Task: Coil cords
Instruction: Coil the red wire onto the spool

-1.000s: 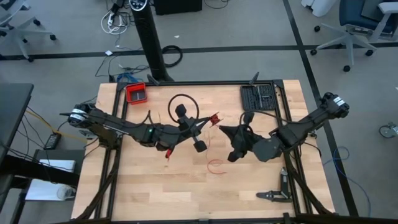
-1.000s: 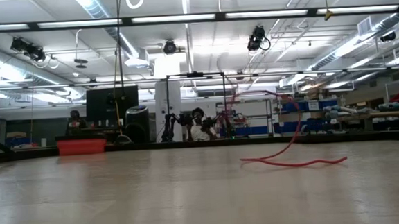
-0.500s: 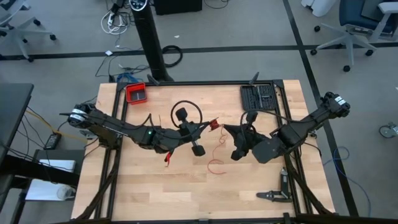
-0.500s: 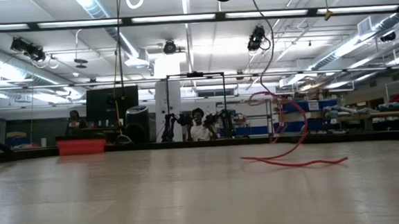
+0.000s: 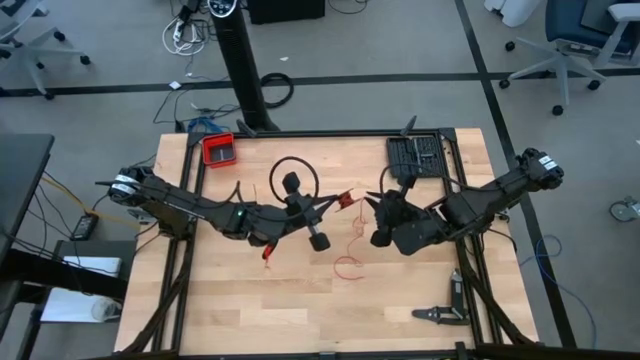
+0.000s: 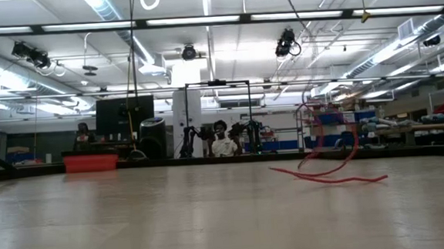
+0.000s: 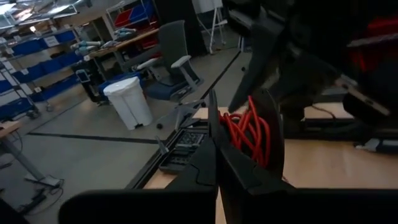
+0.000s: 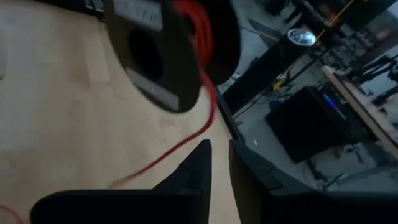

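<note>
Left gripper (image 5: 342, 197) at frame centre, jaws clenched on small bundle of red cord (image 5: 346, 198). Cord tail trails down to loose loop on bench (image 5: 250, 310), lower centre. Right gripper (image 5: 372, 203) just right of bundle; jaws parted slightly, gripping nothing.

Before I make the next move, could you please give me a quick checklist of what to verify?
1. Left claw shut on the coiled cord: ok.
2. Right claw free: ok, it stands open with nothing between its fingers.
3. Cord fully coiled: not ok, a loose tail lies in a loop on the table.
4. Tail free of knots or snags: cannot tell.
5. Clearance between the two claws: cannot tell, they are close together above the table's middle.
</note>
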